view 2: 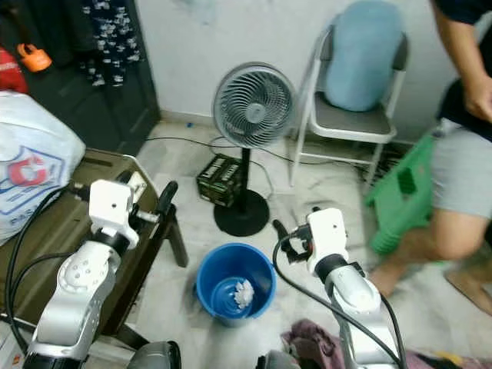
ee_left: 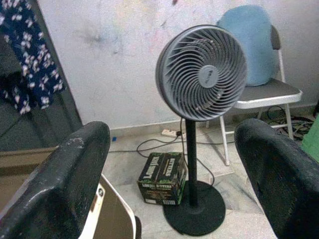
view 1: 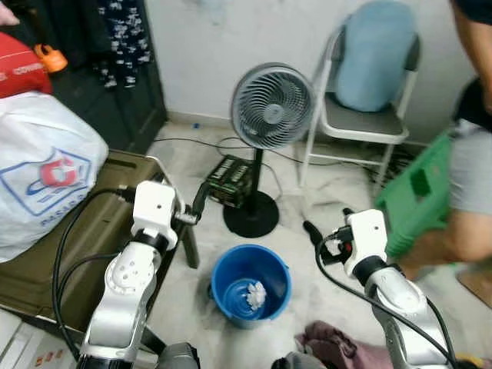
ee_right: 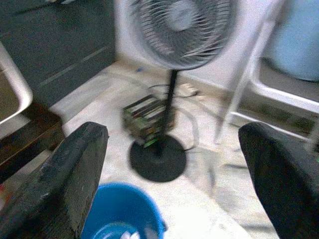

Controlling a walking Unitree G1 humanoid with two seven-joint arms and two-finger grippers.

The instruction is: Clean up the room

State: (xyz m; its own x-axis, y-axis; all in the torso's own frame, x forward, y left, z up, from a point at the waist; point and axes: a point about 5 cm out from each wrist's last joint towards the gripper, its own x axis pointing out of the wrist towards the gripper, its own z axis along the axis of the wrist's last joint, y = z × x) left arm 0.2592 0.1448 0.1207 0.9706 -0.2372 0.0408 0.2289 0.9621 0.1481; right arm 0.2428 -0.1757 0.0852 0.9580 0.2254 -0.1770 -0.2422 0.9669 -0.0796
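A blue bucket (view 1: 223,286) stands on the pale floor between my arms, with a crumpled white wad (view 1: 255,294) lying inside it. A pinkish cloth (view 1: 330,343) lies on the floor at the near edge, below my right arm. My left gripper (view 1: 197,204) hangs up and to the left of the bucket, beside the olive trunk. Its fingers (ee_left: 75,174) are spread wide with nothing between them. To the right of the bucket, my right gripper (view 1: 329,223) is held above the floor. It is open too and holds nothing, fingers (ee_right: 75,169) far apart.
A standing fan (view 1: 270,106) and a black-green box (view 1: 231,181) are just beyond the bucket, with cables on the floor. Behind them is a folding chair (view 1: 365,127) with a blue cushion. A person (view 1: 470,173) with a green crate (view 1: 419,192) stands at right. A white bag (view 1: 42,169) rests on the olive trunk (view 1: 100,231).
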